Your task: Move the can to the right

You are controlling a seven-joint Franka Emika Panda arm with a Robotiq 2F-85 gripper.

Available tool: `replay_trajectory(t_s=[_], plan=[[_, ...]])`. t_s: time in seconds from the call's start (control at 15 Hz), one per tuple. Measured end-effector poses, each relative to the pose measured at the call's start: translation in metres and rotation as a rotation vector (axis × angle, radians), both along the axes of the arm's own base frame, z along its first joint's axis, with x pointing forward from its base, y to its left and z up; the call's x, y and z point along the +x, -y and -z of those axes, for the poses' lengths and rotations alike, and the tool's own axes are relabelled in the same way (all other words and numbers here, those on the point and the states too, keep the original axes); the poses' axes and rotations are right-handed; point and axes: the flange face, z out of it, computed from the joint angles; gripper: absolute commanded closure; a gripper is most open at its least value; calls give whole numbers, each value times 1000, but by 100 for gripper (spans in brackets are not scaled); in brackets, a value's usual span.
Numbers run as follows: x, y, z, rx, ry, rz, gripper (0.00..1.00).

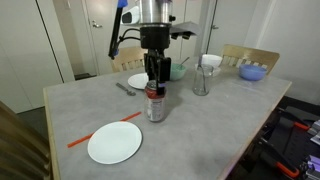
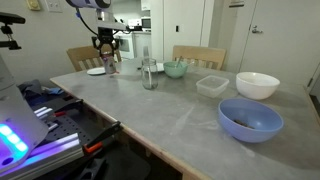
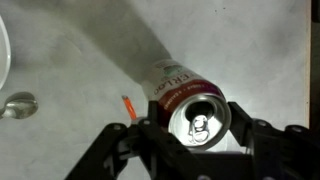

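Note:
The can [image 1: 154, 106] is white with a red band and a silver top, and it stands upright on the grey table [image 1: 200, 125]. My gripper [image 1: 154, 84] comes straight down onto its top. In the wrist view the fingers [image 3: 190, 113] press against both sides of the can [image 3: 200, 122], with no gap showing. The can also shows in an exterior view [image 2: 112, 66], under the gripper [image 2: 108, 47].
A white plate [image 1: 114, 143] and an orange stick [image 1: 100, 131] lie in front of the can. Behind it are another plate [image 1: 134, 80] and a spoon [image 1: 125, 88]. To the right stand a clear glass [image 1: 201, 82], a green bowl [image 1: 178, 70], a white bowl [image 2: 257, 85] and a blue bowl [image 2: 250, 118].

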Motion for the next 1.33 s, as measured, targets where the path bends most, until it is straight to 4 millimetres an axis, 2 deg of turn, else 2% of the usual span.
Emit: replay_trajectory(t_s=[0.2, 0.33, 0.53, 0.8, 1.0, 1.13, 1.33], plan=[[2, 10, -27, -29, 10, 9, 56], [5, 23, -53, -43, 24, 29, 56], [11, 58, -101, -67, 53, 88, 56], [16, 123, -157, -88, 82, 207, 56], [15, 179, -187, -85, 112, 314, 56], [11, 221, -200, -79, 128, 394, 56], [-2, 288, -206, -77, 131, 522, 56]])
